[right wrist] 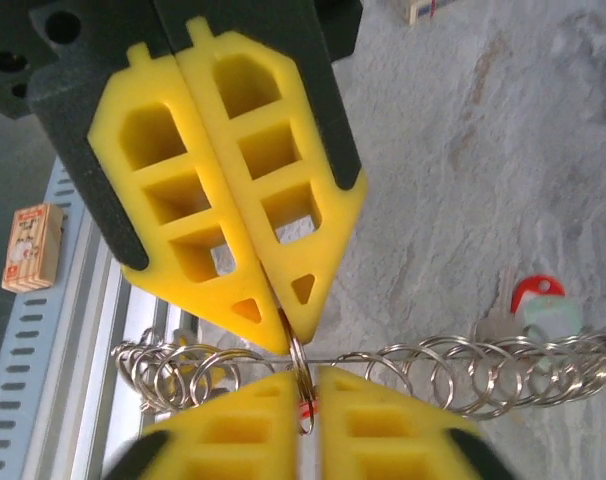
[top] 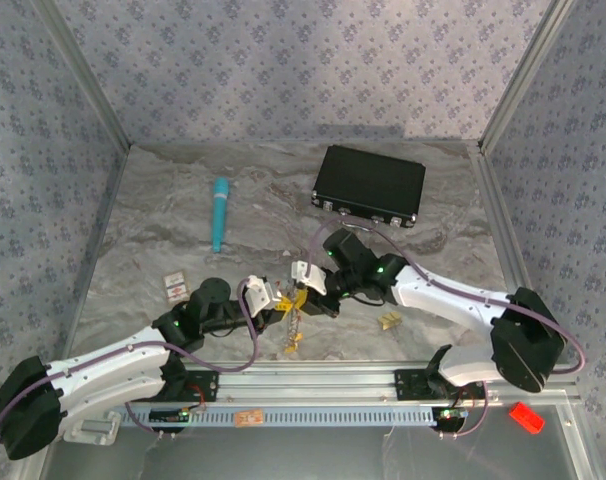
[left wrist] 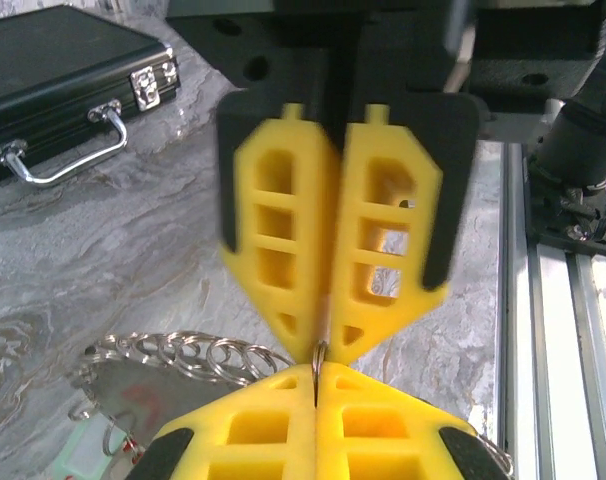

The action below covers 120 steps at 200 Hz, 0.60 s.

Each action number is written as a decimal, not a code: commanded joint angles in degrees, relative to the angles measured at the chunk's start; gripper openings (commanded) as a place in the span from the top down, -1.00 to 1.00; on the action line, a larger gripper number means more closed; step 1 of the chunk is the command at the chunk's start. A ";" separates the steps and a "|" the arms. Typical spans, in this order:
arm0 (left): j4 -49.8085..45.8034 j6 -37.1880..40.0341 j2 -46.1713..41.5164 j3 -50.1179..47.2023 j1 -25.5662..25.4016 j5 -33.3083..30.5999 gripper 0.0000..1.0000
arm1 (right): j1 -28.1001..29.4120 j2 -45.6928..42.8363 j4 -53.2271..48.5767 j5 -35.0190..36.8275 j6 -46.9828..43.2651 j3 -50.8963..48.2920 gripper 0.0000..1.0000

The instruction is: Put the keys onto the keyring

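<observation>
keyring (right wrist: pixel 453 368) stretched crosswise, left hand (left wrist: pixel 316 372) pinching it, right hand (right wrist: pixel 305 388) slightly open

Left arm (top: pixel 113 365) and right arm (top: pixel 453 295) bend inward. Left tool (left wrist: pixel 316 378) is clamped closed, right tool (right wrist: pixel 305 380) is slightly open, tips almost touching.

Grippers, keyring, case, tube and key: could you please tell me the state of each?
Left gripper: shut on small ring.
Right gripper: slightly open around that small ring.
Keyring: strung with many rings.
Case: closed, flat.
Tube: lying flat.
Yellow-tagged key: loose on table.
</observation>
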 commanded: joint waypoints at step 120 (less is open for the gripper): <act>11.53 -3.72 -0.21 -4.50 -0.23 -0.47 1.00 | -2.36 0.27 19.00 -6.96 9.04 -8.24 0.91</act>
